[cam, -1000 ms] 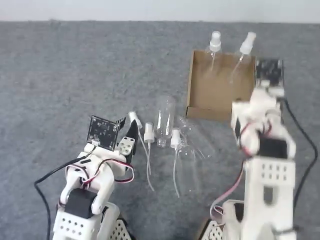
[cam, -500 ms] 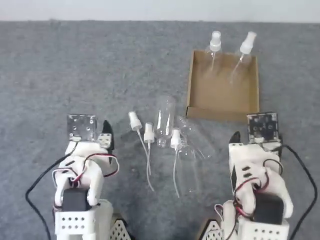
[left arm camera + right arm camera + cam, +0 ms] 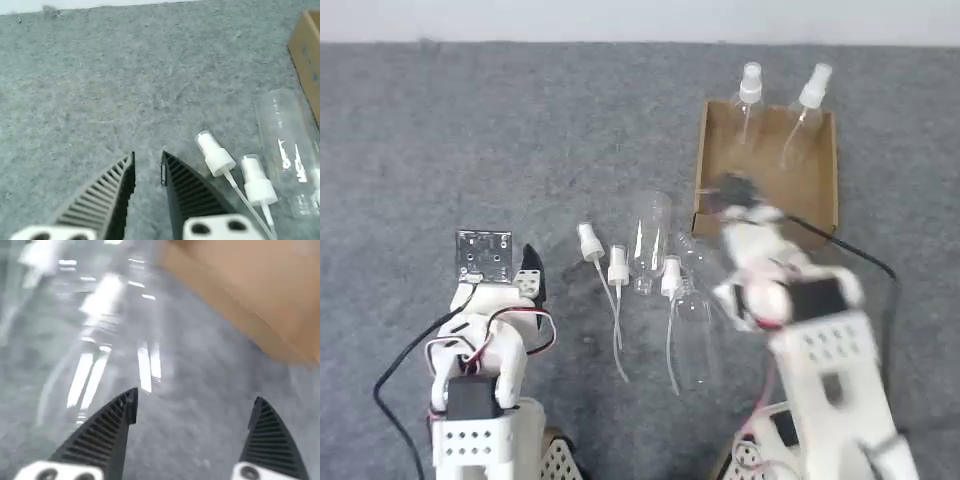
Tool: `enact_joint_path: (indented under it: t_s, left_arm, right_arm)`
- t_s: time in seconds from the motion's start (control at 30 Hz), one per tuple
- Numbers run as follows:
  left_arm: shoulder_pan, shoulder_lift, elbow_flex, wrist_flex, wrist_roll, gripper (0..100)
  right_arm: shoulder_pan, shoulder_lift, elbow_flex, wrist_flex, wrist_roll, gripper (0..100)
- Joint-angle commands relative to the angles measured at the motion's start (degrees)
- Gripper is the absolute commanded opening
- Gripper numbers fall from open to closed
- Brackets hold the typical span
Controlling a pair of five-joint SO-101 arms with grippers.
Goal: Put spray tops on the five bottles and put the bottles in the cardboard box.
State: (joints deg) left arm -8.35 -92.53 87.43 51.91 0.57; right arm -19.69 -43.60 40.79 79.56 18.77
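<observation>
Carpet (image 3: 470, 130) grey, fuzzy; bottle (image 3: 650, 232) clear cylinder; cardboard box (image 3: 802, 190) shallow, brown.

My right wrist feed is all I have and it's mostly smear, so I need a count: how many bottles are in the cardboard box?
Observer: Two, both with spray tops on. One bottle leans at the far end of the cardboard box, and a second bottle is beside it.
Operator: Any spray tops loose on the table?
Observer: At least two. One spray top and another spray top lie next to a lying bottle.
Operator: Is the left gripper holding anything?
Observer: No. The left gripper is slightly open and empty over the grey mat.
</observation>
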Motion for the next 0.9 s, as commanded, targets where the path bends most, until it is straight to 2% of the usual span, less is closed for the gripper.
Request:
enact_joint_path:
  t_s: [0.0, 0.1, 0.3, 0.5, 0.77, 0.87]
  left_arm:
    - [0.00, -1.14, -0.48, -1.93, -0.62, 8]
    - [0.00, -1.14, -0.48, -1.93, -0.62, 8]
    - [0.00, -1.14, -0.48, -1.93, -0.62, 8]
    - [0.00, -1.14, -0.48, -1.93, -0.62, 8]
    - [0.00, -1.14, -0.48, -1.93, -0.62, 8]
    - [0.00, -1.14, -0.48, -1.93, -0.62, 8]
  right_arm:
    - [-7.60, 10.33, -6.59, -0.40, -2.55, 29.2]
    - [-9.71, 14.90, -6.33, -4.62, -2.90, 29.2]
    - [-9.54, 17.27, -1.76, -14.73, -2.99, 29.0]
    - [-3.91, 17.71, 3.96, -24.57, -3.08, 28.9]
    - [-2.51, 17.98, 9.85, -29.58, -3.08, 28.4]
    - [-2.51, 17.98, 12.48, -32.66, -3.08, 22.9]
